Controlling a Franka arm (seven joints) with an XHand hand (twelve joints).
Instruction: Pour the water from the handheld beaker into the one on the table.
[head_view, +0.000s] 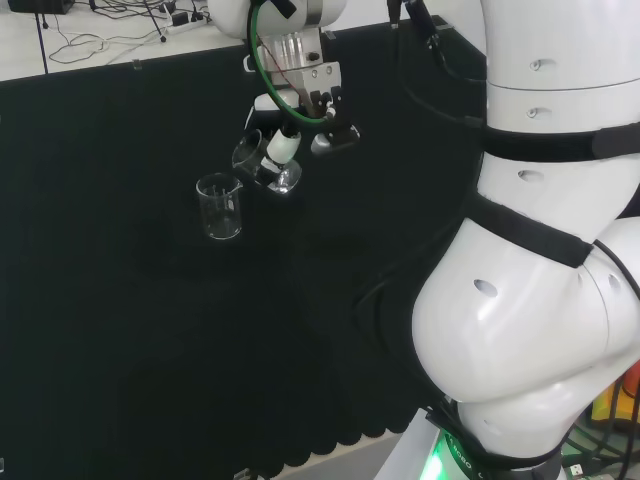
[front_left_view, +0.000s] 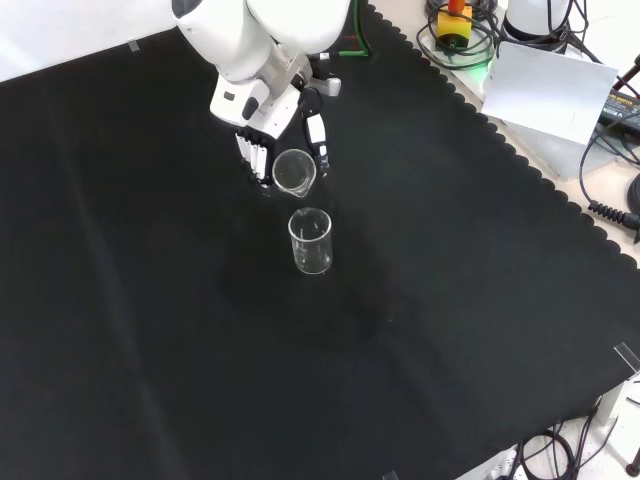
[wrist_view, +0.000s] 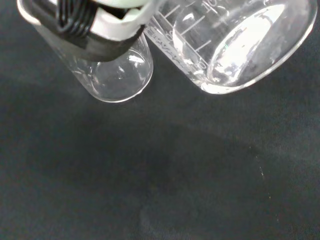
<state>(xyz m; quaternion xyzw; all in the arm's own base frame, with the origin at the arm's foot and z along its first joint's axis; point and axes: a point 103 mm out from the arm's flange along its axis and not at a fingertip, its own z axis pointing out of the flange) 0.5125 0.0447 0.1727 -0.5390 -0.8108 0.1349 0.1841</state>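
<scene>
My hand (head_view: 297, 100) hangs above the cloth, its fingers (front_left_view: 256, 155) and thumb curled round a clear glass beaker (head_view: 262, 160). This held beaker (front_left_view: 295, 172) is tipped, its mouth leaning toward a second clear beaker (head_view: 220, 206) that stands upright on the black cloth just beside and below it. In the front view the standing beaker (front_left_view: 311, 241) is right in front of the held one, a small gap apart. The wrist view has the held beaker (wrist_view: 240, 45) close and large with its scale marks, and the standing beaker (wrist_view: 117, 75) partly behind a finger (wrist_view: 85, 25). I cannot make out water in either.
Black cloth (front_left_view: 200, 350) covers the bench all round the beakers. Its scalloped edge (front_left_view: 560, 205) runs along the front view's right, with a white panel (front_left_view: 550, 90) and cables beyond. Cables and a power strip (head_view: 180, 22) lie past the cloth's far edge in the head view.
</scene>
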